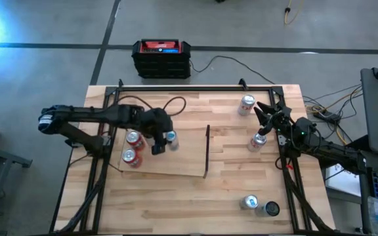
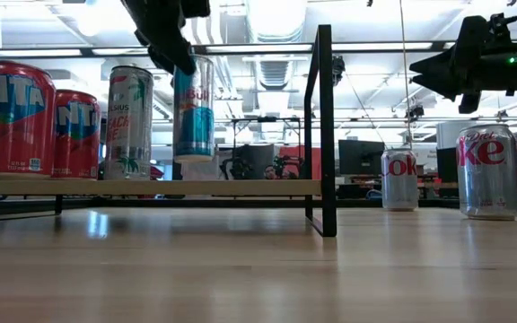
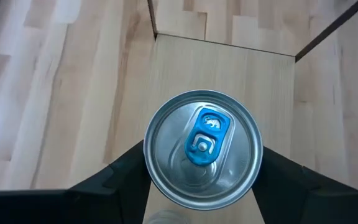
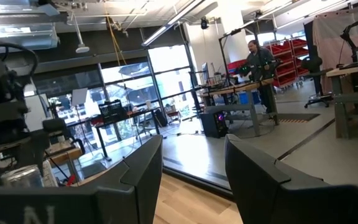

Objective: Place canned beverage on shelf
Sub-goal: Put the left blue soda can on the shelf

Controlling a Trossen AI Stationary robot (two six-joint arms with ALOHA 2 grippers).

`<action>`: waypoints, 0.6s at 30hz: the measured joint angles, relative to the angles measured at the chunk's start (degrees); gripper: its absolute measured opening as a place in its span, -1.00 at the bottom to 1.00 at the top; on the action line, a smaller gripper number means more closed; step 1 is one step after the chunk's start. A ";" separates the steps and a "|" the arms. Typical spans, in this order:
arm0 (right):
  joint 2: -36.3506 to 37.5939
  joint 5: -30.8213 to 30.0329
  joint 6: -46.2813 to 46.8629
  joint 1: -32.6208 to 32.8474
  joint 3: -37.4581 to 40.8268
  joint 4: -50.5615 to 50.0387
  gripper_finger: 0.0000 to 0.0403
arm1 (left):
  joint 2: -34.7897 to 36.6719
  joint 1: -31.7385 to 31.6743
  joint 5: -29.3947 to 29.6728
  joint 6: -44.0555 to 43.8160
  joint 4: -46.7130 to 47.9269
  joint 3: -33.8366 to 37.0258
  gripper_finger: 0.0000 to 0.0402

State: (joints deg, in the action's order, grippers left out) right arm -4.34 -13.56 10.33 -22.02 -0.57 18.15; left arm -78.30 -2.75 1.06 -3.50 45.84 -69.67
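The left tool point(image 1: 157, 145) is clenched on a slim blue and silver can point(image 2: 193, 106), which it holds from above near the top; in the low view the bottom of this can is a little above the shelf point(image 2: 151, 187), not touching the board. In the left wrist view the can lid point(image 3: 202, 148) with its blue tab fills the middle, and the two dark fingers point(image 3: 120, 171) press on its two sides, so the can body under the lid is hidden. The shelf lies on the left half of the table point(image 1: 241, 190), with its thin black upright bar point(image 1: 207, 151) on the short edge toward the table middle. Two red cans point(image 1: 133, 147) stand on the shelf near its left end; in the low view they are near the picture edge. A tall pale can point(image 2: 129, 121) stands just beside the held can; from above, the arm covers it. The right tool point(image 1: 262, 113) is partly open and holds nothing, above the right part of the table near its far edge. Near it a silver can point(image 1: 258, 141) stands upright and another silver can point(image 1: 246, 104) is closer to the far edge. Two more cans point(image 1: 258, 205) are at the near right corner; their labels are too small to read.
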 joint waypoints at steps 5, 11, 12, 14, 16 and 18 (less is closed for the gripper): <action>0.00 0.00 0.00 0.00 -0.01 0.02 -0.22 | -0.02 -1.72 -0.59 0.11 -0.11 0.07 0.07; 0.00 0.00 0.00 0.00 0.01 0.00 -0.22 | -0.62 -2.04 -0.55 1.52 -0.33 0.07 0.10; 0.00 -0.02 0.00 0.00 -0.01 0.00 -0.22 | -0.99 -2.04 -0.52 1.52 -0.26 0.07 0.10; 0.00 0.00 0.00 0.00 -0.01 0.00 -0.22 | -1.79 -2.07 -0.52 1.54 -0.24 0.07 0.10; 0.00 0.00 0.00 0.00 0.00 0.01 -0.22 | -2.64 -2.13 -0.52 2.07 -0.26 0.07 0.10; 0.00 0.00 0.00 0.00 0.00 0.00 -0.22 | -3.51 -2.21 -0.52 2.99 -0.26 0.07 0.10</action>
State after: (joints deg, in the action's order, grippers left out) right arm -4.34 -13.56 10.33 -22.02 -0.57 18.15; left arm -81.81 -4.96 0.54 -0.50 45.58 -69.60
